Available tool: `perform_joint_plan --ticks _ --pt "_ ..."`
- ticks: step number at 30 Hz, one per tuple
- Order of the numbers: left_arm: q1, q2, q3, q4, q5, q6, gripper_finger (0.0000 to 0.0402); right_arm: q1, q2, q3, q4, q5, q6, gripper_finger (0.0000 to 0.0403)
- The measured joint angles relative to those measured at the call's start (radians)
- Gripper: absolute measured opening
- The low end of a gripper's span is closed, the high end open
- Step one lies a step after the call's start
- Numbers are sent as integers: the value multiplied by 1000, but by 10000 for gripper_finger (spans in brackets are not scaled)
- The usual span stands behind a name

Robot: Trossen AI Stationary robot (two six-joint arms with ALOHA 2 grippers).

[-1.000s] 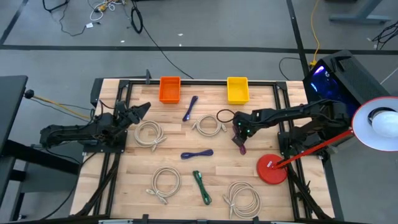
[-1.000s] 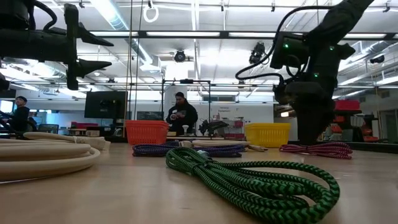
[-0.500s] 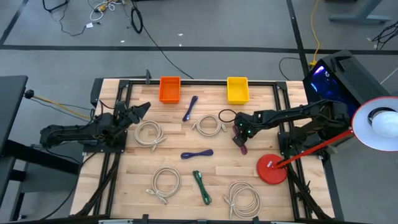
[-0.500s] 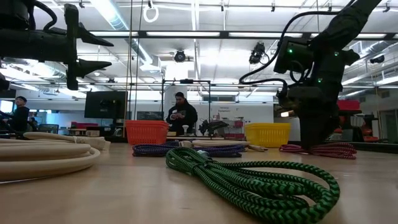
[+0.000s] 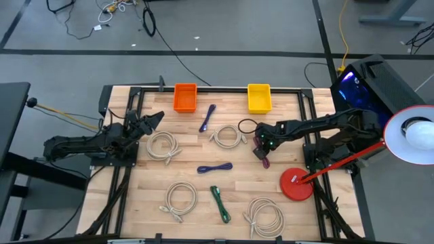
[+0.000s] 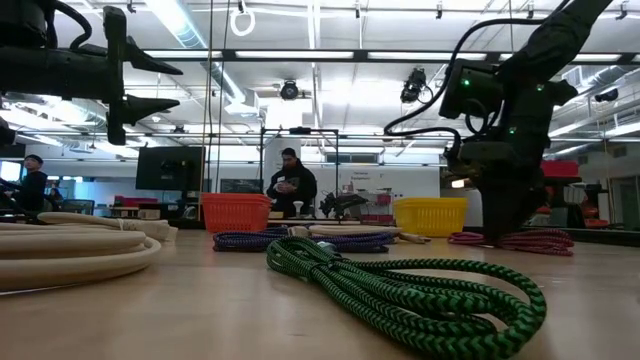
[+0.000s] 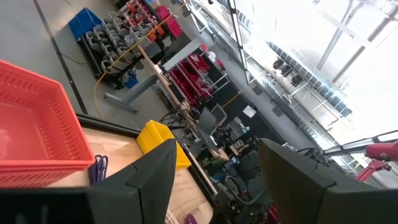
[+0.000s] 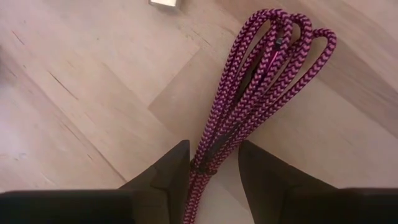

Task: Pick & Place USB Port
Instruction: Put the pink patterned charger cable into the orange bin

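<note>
Your right gripper straddles the magenta braided cable, not yet clamped.

Its fingers stand either side of the bundled strands with some gap showing, so nothing is held. The cable lies on the wooden table, right of centre, well short of the yellow bin. If you close off-centre, a loop may slip out and the bundle unravel on lifting. Your left gripper waits part open and empty at the table's left edge.

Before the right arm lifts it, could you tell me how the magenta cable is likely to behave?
The magenta cable is a braided bundle folded into loops, so it will probably droop. It looks light. The right gripper straddles the middle, so the loops may dangle.
</note>
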Motion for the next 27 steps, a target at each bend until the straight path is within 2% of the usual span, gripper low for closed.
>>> perform_joint_plan --ticks 4,8,9,17,21,27 --pt "0 0 0 -6 0 0 233 2 3 -1 12 6 -24 118" --pt "0 0 0 -17 0 -1 233 -3 5 -1 17 7 -48 28" --pt "0 0 0 -17 0 -1 233 -3 5 0 20 8 -48 19" --pt "0 0 0 -17 0 -14 233 -14 -23 0 -12 8 -63 10" --pt "0 0 0 -18 13 -28 233 -20 -86 31 -186 91 -96 8" --pt "0 0 0 -19 29 -28 233 -50 -199 139 -273 156 -140 5"
